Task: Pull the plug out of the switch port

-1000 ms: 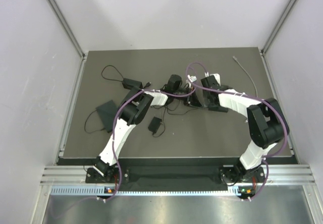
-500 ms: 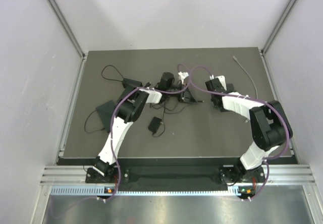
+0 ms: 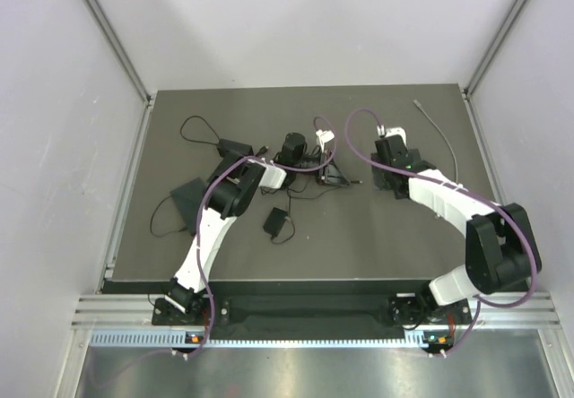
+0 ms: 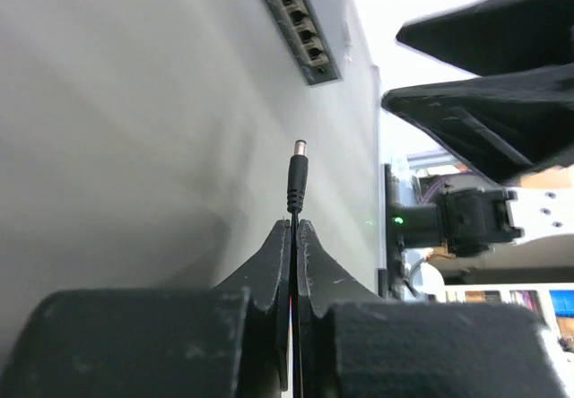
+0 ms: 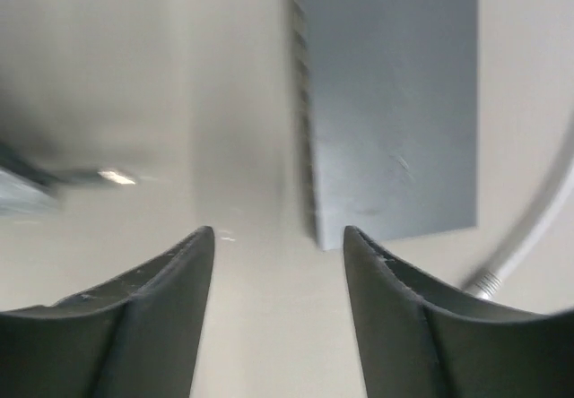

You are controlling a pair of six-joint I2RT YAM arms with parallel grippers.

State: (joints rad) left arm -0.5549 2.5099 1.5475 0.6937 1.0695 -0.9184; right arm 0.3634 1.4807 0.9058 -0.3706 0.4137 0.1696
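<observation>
In the left wrist view my left gripper [image 4: 294,223] is shut on a thin black cable. Its barrel plug [image 4: 297,176] sticks out past the fingertips in free air, clear of the switch [image 4: 300,30], whose row of ports shows further ahead. From above, the left gripper [image 3: 299,150] sits left of the small dark switch [image 3: 334,175]. My right gripper [image 3: 384,172] stands over the switch. In the right wrist view the right gripper [image 5: 278,232] is open and empty, with the grey switch body [image 5: 386,102] just beyond its fingertips.
A black power adapter [image 3: 231,150] and its looped cord lie at the back left. A flat black box [image 3: 190,198] and a small black adapter [image 3: 275,221] lie nearer me on the left. A loose grey cable [image 3: 439,134] lies at the back right. Walls enclose the mat.
My left gripper has drawn back to the left with the cable. The right gripper has opened slightly and risen.
</observation>
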